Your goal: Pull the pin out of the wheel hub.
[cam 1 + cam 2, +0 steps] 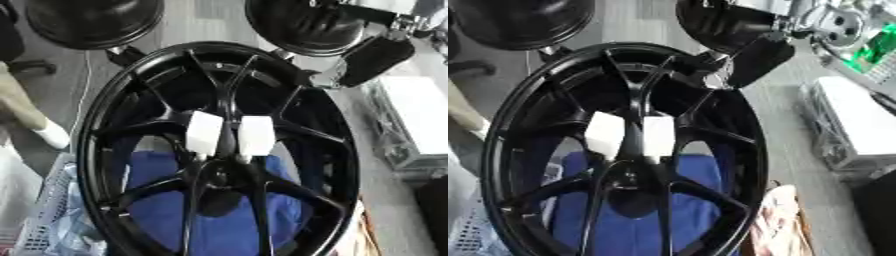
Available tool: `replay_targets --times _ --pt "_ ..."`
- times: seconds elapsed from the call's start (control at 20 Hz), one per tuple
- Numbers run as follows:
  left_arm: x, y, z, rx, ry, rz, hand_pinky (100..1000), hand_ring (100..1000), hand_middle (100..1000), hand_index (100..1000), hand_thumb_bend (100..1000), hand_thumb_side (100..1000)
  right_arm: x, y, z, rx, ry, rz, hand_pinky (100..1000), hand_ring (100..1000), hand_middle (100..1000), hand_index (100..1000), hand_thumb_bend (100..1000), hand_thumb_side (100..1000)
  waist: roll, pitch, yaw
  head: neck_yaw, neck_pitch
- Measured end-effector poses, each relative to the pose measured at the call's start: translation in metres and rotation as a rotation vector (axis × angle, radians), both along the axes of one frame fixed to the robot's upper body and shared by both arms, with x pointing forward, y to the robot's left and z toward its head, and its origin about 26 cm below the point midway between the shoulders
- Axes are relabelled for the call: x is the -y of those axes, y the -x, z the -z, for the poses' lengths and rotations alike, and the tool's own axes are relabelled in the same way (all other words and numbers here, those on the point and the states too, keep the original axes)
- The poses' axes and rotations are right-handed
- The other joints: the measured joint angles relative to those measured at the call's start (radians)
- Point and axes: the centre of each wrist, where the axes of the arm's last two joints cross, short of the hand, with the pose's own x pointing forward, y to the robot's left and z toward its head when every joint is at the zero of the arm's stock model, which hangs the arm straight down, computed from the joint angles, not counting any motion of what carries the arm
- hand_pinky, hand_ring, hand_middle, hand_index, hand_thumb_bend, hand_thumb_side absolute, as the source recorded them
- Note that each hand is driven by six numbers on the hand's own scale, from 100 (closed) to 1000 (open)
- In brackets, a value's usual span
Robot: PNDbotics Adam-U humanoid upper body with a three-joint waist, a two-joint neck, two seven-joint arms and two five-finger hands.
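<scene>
The right hand [376, 60] shows at the upper right, a black shape just beside the wheel [96, 150] rim; whether its fingers are open or curled cannot be told. The black spoked wheel fills the view, over a blue cloth [219, 225]. Two white blocks [204, 132] sit on spokes just above the hub [219, 175]. The pin cannot be made out.

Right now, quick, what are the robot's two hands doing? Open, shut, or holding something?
Left hand: not in view.
Right hand: up by the top right rim of the wheel; cannot be told whether it is open or shut.
</scene>
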Motion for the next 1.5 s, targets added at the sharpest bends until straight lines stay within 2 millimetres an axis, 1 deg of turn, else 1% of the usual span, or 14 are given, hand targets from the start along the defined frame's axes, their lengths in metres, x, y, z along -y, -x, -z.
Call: replay_targets --times 0.15,0.2,0.25,0.6,0.7,0.95,1.1,1.5 --pt "0.000 0.000 0.000 -0.002 0.000 0.000 827 685 635 734 100 670 -0.002 0.000 0.004 -0.026 -0.006 -0.019 722 746 708 793 453 259 0.001 0.000 -0.001 0.000 0.000" --pt "0.000 0.000 0.000 -0.003 -0.001 0.001 827 685 635 734 100 665 -0.002 0.000 0.005 -0.032 -0.008 -0.025 715 736 696 782 487 242 0.001 0.000 -0.001 0.000 0.000" --pt "0.000 0.000 0.000 -0.005 -0.001 0.002 827 685 635 734 100 671 -0.003 0.000 0.007 -0.039 -0.011 -0.032 711 730 691 778 458 254 0.002 0.000 -0.001 0.000 0.000" --pt "0.000 0.001 0.003 -0.019 -0.004 0.006 828 686 636 733 100 672 -0.014 -0.001 0.016 -0.081 -0.043 -0.076 687 688 643 731 414 225 0.002 -0.012 0.000 0.004 0.000" --pt "0.000 0.001 0.004 -0.024 -0.004 0.006 828 686 636 733 100 674 -0.015 -0.001 0.019 -0.097 -0.055 -0.093 689 690 644 733 424 204 0.002 -0.015 0.000 0.006 0.000" --pt "0.000 0.002 0.006 -0.041 -0.002 0.008 829 687 637 734 100 675 -0.020 0.000 0.033 -0.150 -0.066 -0.120 686 687 642 730 422 178 0.002 -0.031 0.000 0.011 0.000" --pt "0.001 0.002 0.007 -0.049 -0.003 0.013 829 688 638 734 100 675 -0.024 0.000 0.038 -0.168 -0.069 -0.137 688 689 643 731 427 168 0.002 -0.041 0.000 0.014 0.000" --pt "0.002 0.002 0.010 -0.067 0.010 0.020 830 689 639 734 100 675 -0.033 0.001 0.044 -0.197 -0.078 -0.167 686 692 644 731 413 179 0.002 -0.051 0.000 0.020 0.000"
